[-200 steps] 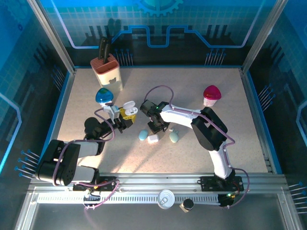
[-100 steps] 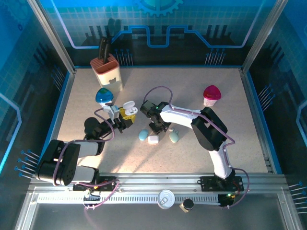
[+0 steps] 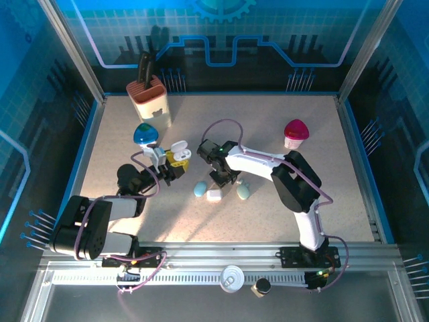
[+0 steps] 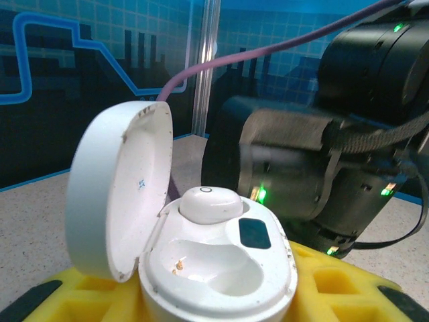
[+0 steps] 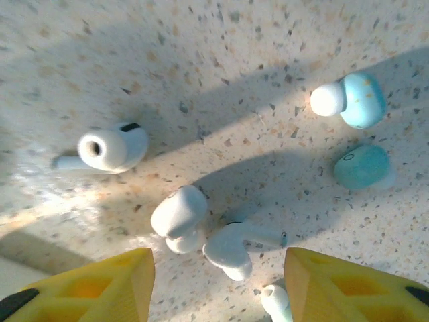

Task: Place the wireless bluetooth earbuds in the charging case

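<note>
Right wrist: glossy white stemmed earbuds (image 5: pixel 110 151) on speckled tabletop (image 5: pixel 268 67).

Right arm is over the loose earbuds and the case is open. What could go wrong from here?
Two white earbuds lie touching below the open right gripper; closing could catch both or flick one away. The case, clamped in the left gripper, has one socket free beside its upright lid; a tilted earbud might snag there.

From above and behind the arm bases (image 3: pixel 301 258), I look steeply down over the bench (image 3: pixel 335 188). My left wrist view sits level, very close to the open charging case (image 4: pixel 214 268) (also seen overhead); my right wrist view stares straight down, close on the earbuds (image 5: pixel 110 149).
</note>
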Controlling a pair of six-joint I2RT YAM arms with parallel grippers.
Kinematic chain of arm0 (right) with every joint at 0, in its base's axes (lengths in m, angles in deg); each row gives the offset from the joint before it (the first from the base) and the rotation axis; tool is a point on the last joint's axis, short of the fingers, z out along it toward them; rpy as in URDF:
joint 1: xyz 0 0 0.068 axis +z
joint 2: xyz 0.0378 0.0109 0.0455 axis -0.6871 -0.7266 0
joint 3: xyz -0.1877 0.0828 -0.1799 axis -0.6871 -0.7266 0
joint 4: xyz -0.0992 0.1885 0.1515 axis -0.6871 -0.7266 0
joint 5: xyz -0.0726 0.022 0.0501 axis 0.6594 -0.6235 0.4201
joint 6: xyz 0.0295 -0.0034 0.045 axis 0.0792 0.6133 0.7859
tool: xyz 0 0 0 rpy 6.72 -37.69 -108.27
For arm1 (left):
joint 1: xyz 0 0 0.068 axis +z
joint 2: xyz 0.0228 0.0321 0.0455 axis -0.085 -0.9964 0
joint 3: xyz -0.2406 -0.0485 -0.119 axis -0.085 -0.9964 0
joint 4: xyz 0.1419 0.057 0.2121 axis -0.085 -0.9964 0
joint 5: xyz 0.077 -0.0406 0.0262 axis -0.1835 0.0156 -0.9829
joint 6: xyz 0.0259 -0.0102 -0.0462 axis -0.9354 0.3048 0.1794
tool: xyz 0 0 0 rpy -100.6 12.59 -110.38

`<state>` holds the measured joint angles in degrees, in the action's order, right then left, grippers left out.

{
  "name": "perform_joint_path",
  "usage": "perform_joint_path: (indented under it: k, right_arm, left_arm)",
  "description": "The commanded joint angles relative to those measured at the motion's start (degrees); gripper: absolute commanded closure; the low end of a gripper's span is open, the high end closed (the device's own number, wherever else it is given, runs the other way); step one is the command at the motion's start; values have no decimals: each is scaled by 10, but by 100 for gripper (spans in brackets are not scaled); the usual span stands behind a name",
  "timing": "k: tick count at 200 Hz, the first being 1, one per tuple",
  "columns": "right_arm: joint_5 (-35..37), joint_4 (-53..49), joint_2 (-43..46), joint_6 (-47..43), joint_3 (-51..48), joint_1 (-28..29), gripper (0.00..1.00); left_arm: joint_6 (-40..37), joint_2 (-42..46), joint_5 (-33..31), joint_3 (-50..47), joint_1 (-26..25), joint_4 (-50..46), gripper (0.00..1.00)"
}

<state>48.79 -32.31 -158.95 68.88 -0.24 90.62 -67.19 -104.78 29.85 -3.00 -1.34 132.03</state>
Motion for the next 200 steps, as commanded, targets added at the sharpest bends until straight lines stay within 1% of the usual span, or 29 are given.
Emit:
perform_joint_path:
  k: [1,33,57,150,172,200]
  right_arm:
    - [-28,28,30,21,-4,5,48]
    - [2,41,15,85,-1,12,53]
    - [21,40,-1,101,3,18,57]
    - [41,15,-61,106,31,29,72]
    - [50,12,-66,103,36,29,73]
    - [54,11,-71,98,43,29,73]
  left_arm:
    - [6,10,-6,-10,10,24,61]
    - [5,18,-12,-13,16,23,61]
    - [5,23,-21,-16,22,21,61]
    - [12,19,-19,-16,31,23,61]
    - [15,16,-16,-15,31,23,61]
    - [16,13,-11,-13,31,23,61]
